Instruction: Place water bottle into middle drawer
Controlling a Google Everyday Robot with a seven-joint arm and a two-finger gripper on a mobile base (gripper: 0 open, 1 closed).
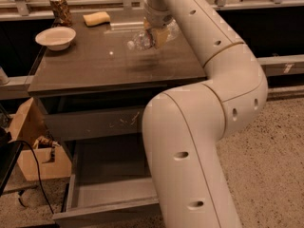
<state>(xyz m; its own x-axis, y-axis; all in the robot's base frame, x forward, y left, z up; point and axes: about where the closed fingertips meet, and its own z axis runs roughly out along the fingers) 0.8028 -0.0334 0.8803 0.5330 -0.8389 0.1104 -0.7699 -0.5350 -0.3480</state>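
Nearest, the middle drawer [111,194] stands pulled open, below a shut drawer front [95,123] with pale scratches. Over the bench [85,72] the gripper [154,38] has its fingers clamped around the water bottle [139,41], held sideways just above the surface. Farther back on the left sit a white bowl [56,37], a yellow sponge [96,18] and a patterned can [61,11]

Reads as an office or lab test corner: speckled floor [280,141], railing [266,4] behind, grey counter [95,65] over open drawer [109,213], cardboard box [27,127] with cable [36,167] alongside. Noted gripper [154,35] above counter's far side, clamped on bottle [139,41].
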